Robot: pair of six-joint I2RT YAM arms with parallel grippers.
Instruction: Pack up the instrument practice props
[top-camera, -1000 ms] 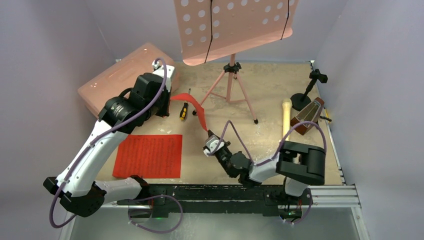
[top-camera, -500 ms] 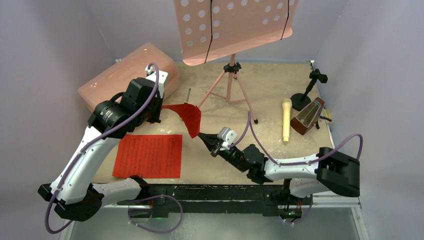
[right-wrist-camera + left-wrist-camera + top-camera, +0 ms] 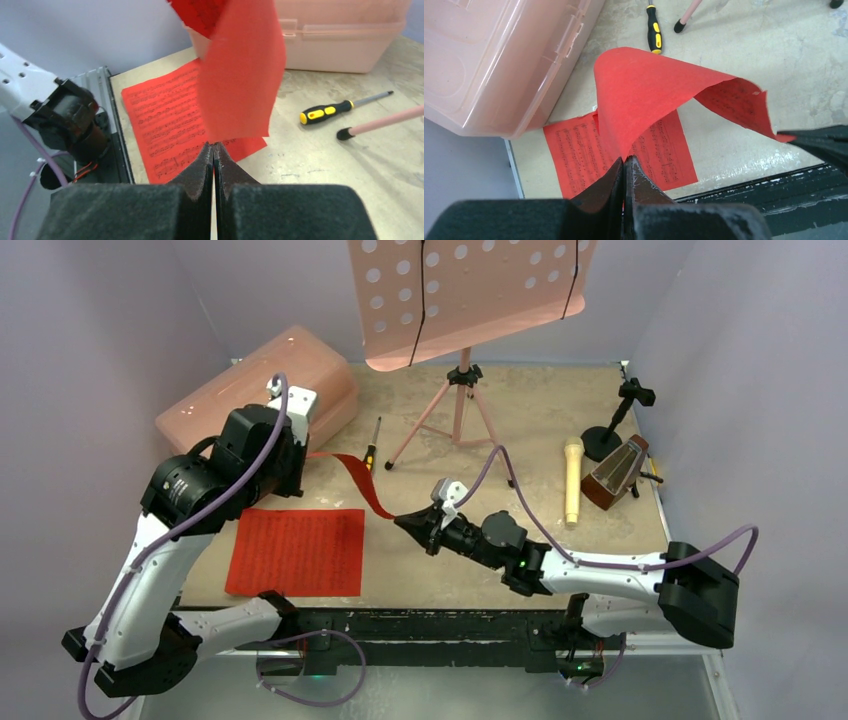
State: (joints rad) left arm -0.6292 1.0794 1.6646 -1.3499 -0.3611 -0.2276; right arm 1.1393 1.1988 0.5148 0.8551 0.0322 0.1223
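Observation:
A loose red sheet-music page (image 3: pixel 352 478) hangs curled between my two grippers above the table. My left gripper (image 3: pixel 303 455) is shut on its left corner (image 3: pixel 625 159). My right gripper (image 3: pixel 404 521) is shut on its lower right corner (image 3: pixel 214 145). A second red page (image 3: pixel 297 551) lies flat at the front left, partly under the held one (image 3: pixel 574 150). The pink music stand (image 3: pixel 462 300) stands at the back centre on its tripod (image 3: pixel 458 412). The cream microphone (image 3: pixel 572 480) and the brown metronome (image 3: pixel 615 472) lie at the right.
A large translucent pink lidded box (image 3: pixel 270 385) sits at the back left, close behind my left gripper. A yellow-and-black screwdriver (image 3: pixel 371 447) lies by the tripod's left leg. A small black stand (image 3: pixel 615 420) is at the far right. Walls close in on both sides.
Both grippers have moved left with the held page. The right arm has stretched out low across the table, and the page now hangs nearer the flat page.

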